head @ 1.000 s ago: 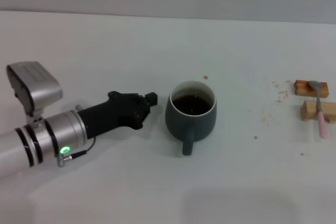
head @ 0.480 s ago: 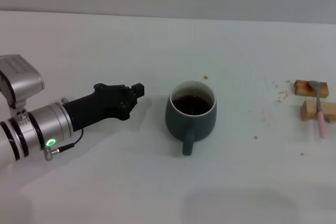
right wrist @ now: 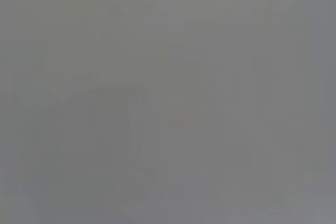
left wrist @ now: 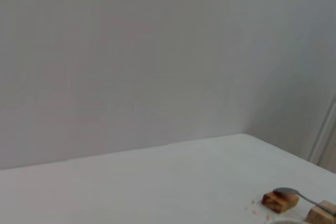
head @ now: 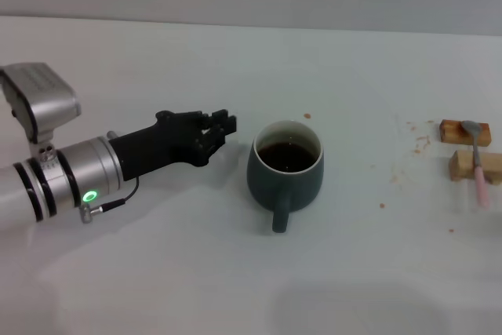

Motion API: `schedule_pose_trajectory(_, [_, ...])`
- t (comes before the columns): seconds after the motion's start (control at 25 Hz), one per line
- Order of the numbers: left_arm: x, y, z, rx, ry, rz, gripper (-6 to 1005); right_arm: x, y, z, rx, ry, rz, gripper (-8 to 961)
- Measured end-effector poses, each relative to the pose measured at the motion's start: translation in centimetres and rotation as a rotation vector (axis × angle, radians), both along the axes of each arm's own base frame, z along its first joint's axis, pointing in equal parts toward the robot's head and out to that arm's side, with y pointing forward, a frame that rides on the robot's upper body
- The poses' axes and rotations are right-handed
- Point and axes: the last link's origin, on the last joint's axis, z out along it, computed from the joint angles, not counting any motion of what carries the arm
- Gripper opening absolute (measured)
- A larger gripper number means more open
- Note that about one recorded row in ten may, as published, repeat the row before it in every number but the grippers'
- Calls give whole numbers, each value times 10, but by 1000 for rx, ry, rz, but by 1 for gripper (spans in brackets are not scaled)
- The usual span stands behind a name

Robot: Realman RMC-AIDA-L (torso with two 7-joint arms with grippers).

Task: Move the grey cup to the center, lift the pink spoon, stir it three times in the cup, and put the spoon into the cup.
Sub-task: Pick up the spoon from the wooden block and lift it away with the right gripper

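Observation:
The grey cup (head: 286, 172) stands upright near the table's middle, holding dark brown liquid, its handle (head: 280, 218) pointing toward me. My left gripper (head: 223, 125) hovers just to its left, apart from the cup's wall and holding nothing. The pink spoon (head: 477, 164) lies at the far right across two tan wooden blocks, its metal bowl on the far block. In the left wrist view the spoon's bowl (left wrist: 286, 191) shows resting on a block (left wrist: 280, 201). The right gripper is out of view, and its wrist view shows only plain grey.
The two wooden blocks (head: 464, 132) (head: 474, 165) sit close to the table's right edge. Small reddish-brown specks (head: 420, 143) dot the white tabletop (head: 157, 272) between cup and blocks. A pale wall runs behind the table.
The left gripper pulled back from the cup to the left, then came forward and slightly up, ending near the cup's left side. Cup and spoon have not moved.

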Motion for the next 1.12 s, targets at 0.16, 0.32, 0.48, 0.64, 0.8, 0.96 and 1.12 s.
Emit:
schedule_pose_trajectory(0.16, [4,3,0,-1,-1,-11,176,-5,-7,-15,-16,-6,-11,731])
schedule_pose_trajectory(0.32, [15,12,-5,7,7,-16,299,-14,-11,-34,-36,-23,-15,732])
schedule_pose_trajectory(0.48, [17,14,-8,7,14,-15,392,-22,-14,-48,-64,-19,-18,732])
schedule_pose_trajectory(0.64, [17,14,-11,8,22,-8,438,-26,-13,-59,-110,-11,-19,732])
schedule_pose_trajectory(0.8, [13,13,-11,12,30,7,438,-28,-10,-67,-150,-7,-23,731])
schedule_pose_trajectory(0.96, [10,13,-10,20,25,22,437,-29,-7,-73,-185,-10,-22,731])
schedule_pose_trajectory(1.12, [8,13,-9,24,27,28,437,-30,-5,-76,-204,-13,-22,731])
